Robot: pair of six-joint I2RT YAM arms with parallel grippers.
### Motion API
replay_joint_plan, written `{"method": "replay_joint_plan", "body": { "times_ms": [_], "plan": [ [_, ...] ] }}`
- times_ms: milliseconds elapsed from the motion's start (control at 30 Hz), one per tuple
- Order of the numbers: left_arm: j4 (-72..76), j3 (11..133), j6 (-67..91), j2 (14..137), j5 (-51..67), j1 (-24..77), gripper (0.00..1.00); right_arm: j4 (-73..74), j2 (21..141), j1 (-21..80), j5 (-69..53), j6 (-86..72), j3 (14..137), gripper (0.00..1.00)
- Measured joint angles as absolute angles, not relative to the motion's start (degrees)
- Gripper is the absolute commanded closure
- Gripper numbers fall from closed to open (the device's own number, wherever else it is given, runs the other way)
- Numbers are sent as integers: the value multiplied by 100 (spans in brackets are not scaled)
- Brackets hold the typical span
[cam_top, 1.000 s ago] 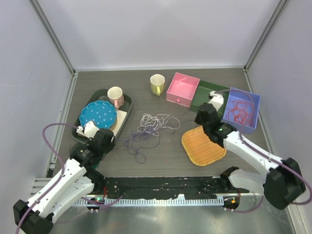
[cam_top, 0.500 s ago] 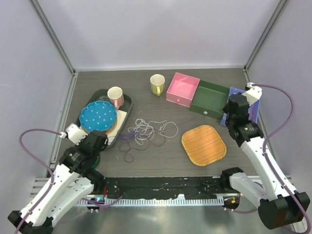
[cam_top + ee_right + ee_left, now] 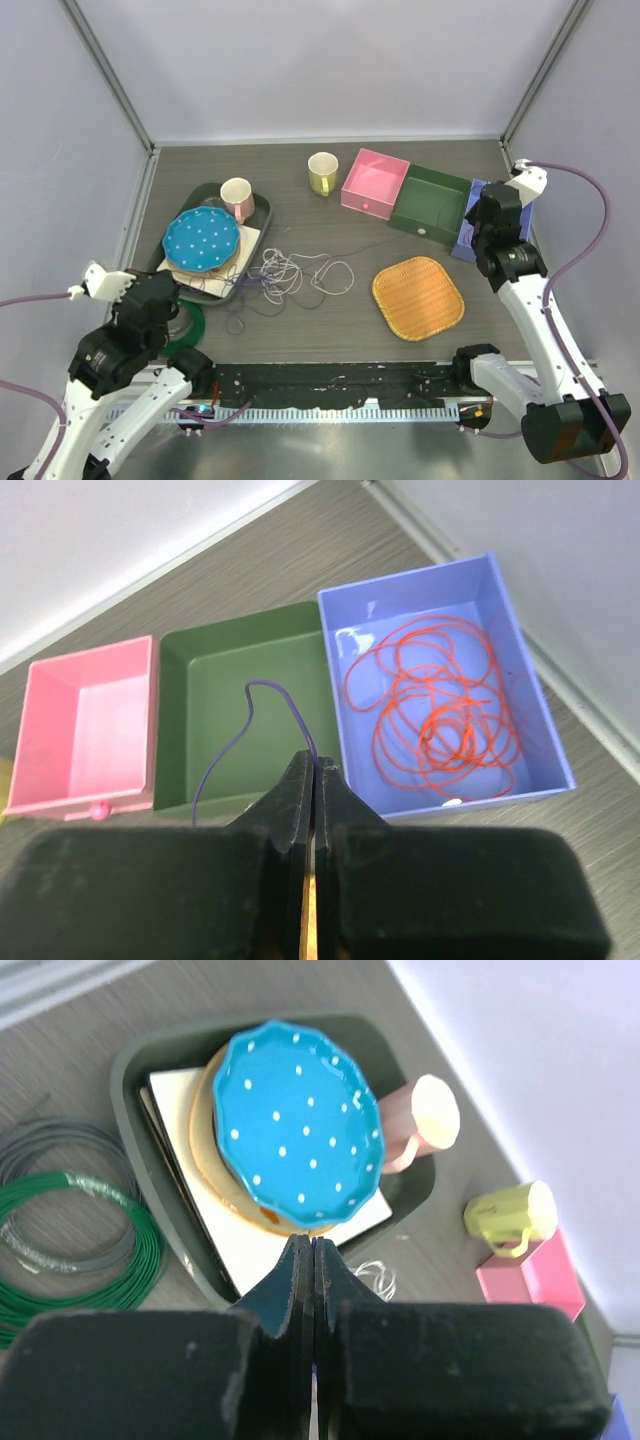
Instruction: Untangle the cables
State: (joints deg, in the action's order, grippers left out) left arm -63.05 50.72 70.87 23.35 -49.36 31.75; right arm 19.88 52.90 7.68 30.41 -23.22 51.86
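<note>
Right pincer is up over the boxes at the far right of the surface, jaws pressed together, nipping a thin purple cable. That cable arcs over the inside of the green box and drops off its near edge. Orange-red cable lies heaped in loose loops inside the lavender box, just right of the green box; the pink box is on the green box's other side. Left pincer is raised at the near left, jaws pressed together; cannot tell whether anything is caught between them. White cable sprawls in a loose tangle mid-surface, between the dark tray and the woven orange mat, with a purple strand trailing off its near-left side; cannot tell if that strand joins the one in the right pincer. The tray holds a blue dotted plate stacked on a tan plate and a white board, plus a pink mug at its far end. A yellow-green mug stands beside the pink box. Green wire coil and grey coil lie overlapping on the surface, just in front of the tray.
</note>
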Motion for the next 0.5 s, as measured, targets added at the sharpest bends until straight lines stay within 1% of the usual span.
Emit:
{"method": "replay_joint_plan", "body": {
  "times_ms": [200,333,433,500],
  "plan": [
    [-6436,5448,7142,2305,-5461,3175,100,2265,5920,401,3771,-2176,5902,99],
    [-6499,5457,7135,2316,-5579,3175,100,2381,6154,-150,3999,-2104,6361,99],
    [-6534,5448,7122,2329,-5581,3175,100,2460,6152,-366,3979,-2047,6576,99],
    [-6351,5339,6954,2314,-5428,3175,98,2397,6112,-423,3542,-1968,6643,99]
  ]
}}
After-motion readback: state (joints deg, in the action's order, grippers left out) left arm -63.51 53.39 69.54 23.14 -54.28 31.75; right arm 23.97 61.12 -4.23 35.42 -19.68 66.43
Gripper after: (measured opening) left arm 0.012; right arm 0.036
